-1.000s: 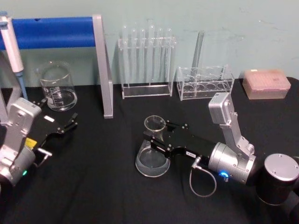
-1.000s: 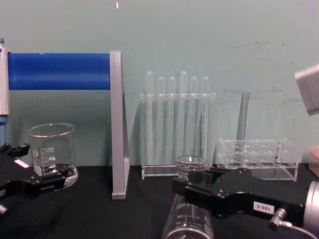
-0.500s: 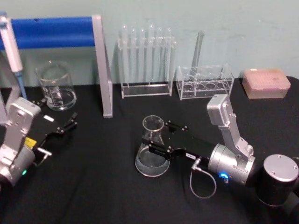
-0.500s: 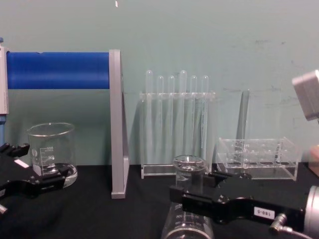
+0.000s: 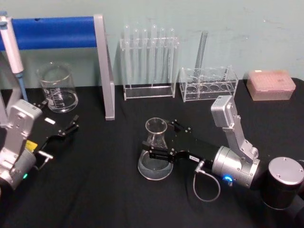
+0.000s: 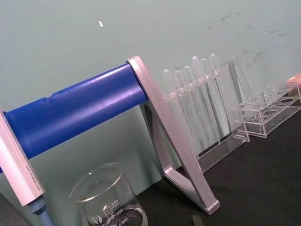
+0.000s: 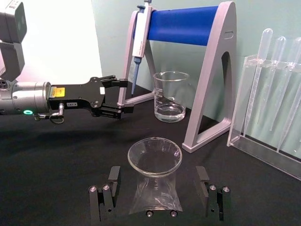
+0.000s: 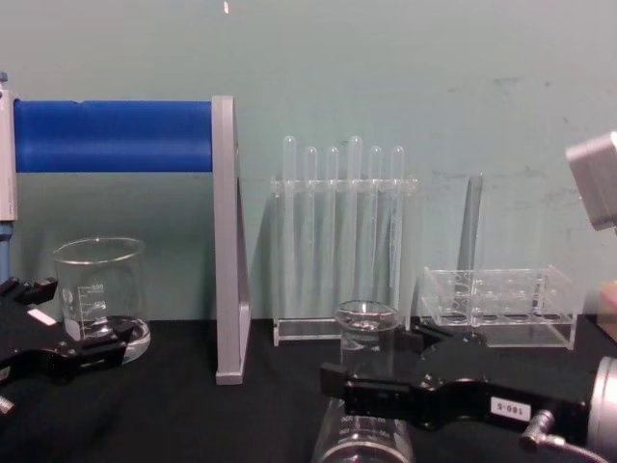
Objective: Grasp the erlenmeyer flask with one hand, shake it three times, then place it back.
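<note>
The erlenmeyer flask (image 5: 153, 167) stands upright on the black table, clear glass with a wide base and a flared rim. My right gripper (image 5: 162, 139) is open and straddles its neck, one finger on the far side and one on the near side. In the right wrist view the flask (image 7: 155, 183) sits between the two fingers with a gap on each side of it. The chest view has the flask neck (image 8: 366, 328) rising behind the black right gripper (image 8: 371, 362). My left gripper (image 5: 73, 124) rests open at the table's left, away from the flask.
A glass beaker (image 5: 58, 88) stands at the back left under a blue-barred pipette stand (image 5: 52, 32) with a pipette (image 5: 10, 45) hanging on it. Behind the flask are a test tube rack (image 5: 148, 61), a second clear rack (image 5: 208, 83) and a pink tip box (image 5: 270, 85).
The right gripper's fingers have spread apart from the flask neck, the near one moving toward me. The flask stays standing in the same spot. The left arm has not moved.
</note>
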